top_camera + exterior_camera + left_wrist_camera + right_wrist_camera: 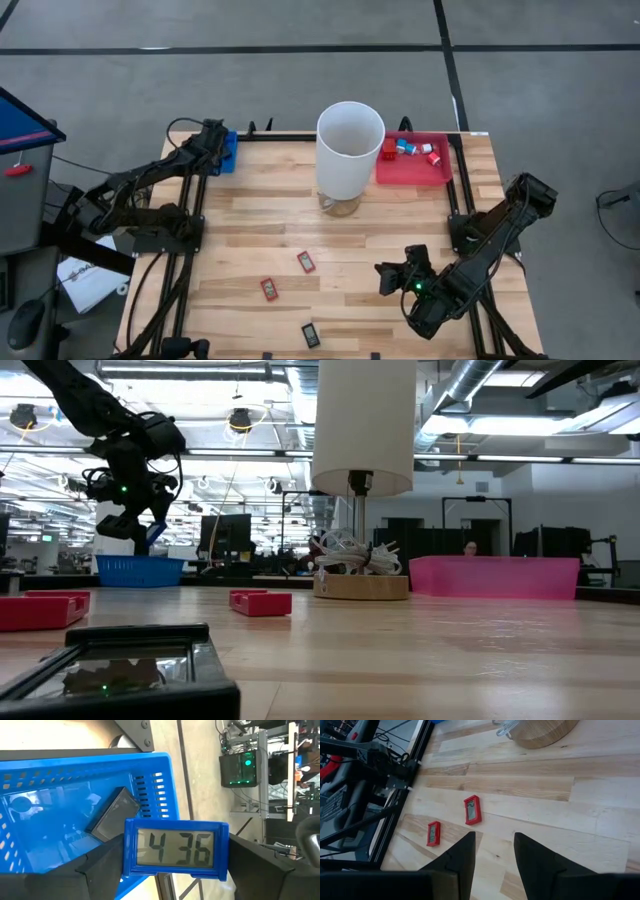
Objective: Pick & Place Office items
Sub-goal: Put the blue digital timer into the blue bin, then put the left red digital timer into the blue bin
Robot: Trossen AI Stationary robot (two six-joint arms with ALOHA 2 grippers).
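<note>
Reading: the blue clock (175,849) in the left gripper (175,870) shows the digits 4 36 on its grey display.
Left gripper: at the table's far left corner, over the blue basket (30,815), jaws clamped on the blue clock's two ends.
Blue basket: holds a flat black piece (112,812) lying tilted near its slotted wall.
Red tray (412,170): at the far right corner, holding small red and blue-white bits (410,149).
Table (400,235): two red clocks (306,262) and (268,289) and a black clock (311,335) lie apart on the near boards.
Lamp (348,150): white shade, wooden base, between basket and tray.
Right gripper (494,851): above bare boards near the right edge, jaws apart, holding nothing.
</note>
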